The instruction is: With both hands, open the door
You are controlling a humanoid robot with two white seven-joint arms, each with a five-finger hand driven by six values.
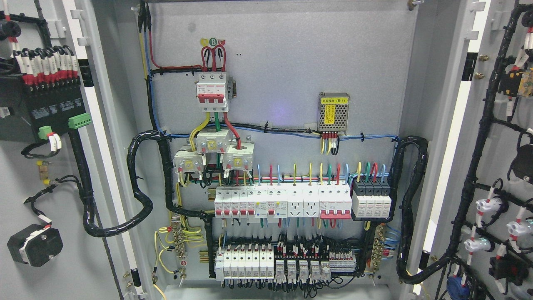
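Neither robot hand shows in the head view, so there is no telling how their fingers are set or whether they hold anything. What fills the picture is the electrical cabinet (283,83), and both doors stand swung wide. The left door (37,175) shows its inner face at the left edge, the right door (499,146) likewise at the right. By the look of it, the opening is done. Those doors are painted sheet steel loaded with components and wiring, so I'd judge them stiff, fairly heavy and smooth; take hold on a bare free edge, never the cable looms. Between them, the grey backplate carries a red-toggled main breaker (212,91), a row of small breakers (283,202), then a meshed power supply (333,111).
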